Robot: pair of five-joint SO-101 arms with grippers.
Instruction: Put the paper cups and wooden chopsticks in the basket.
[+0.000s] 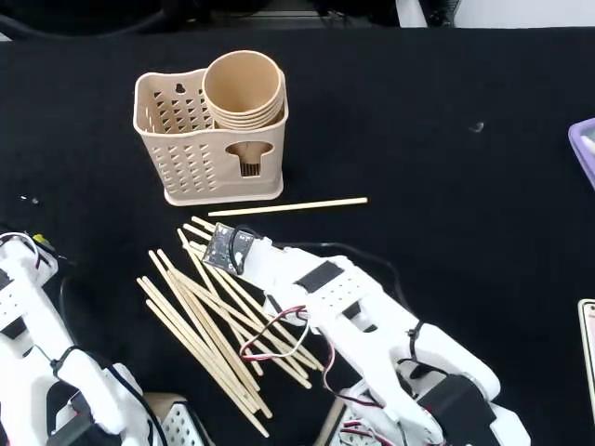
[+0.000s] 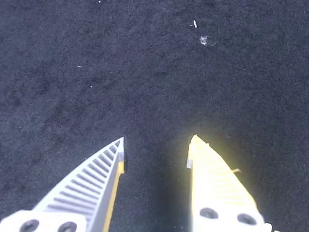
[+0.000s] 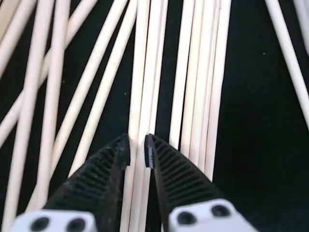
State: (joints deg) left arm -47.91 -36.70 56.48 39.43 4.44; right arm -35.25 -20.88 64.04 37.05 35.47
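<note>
A beige perforated basket stands at the back left, and a stack of paper cups sits in its right compartment. Many wooden chopsticks lie fanned on the black cloth in front of it, with one chopstick lying alone near the basket's foot. My right gripper is low over the pile, its black fingers closed and holding nothing. Over bare black cloth near the left edge, my left gripper is open and holds nothing.
The right arm's white body stretches from the front edge over part of the pile. A purple container pokes in at the right edge, and a flat pale object lies below it. The left arm fills the front left corner.
</note>
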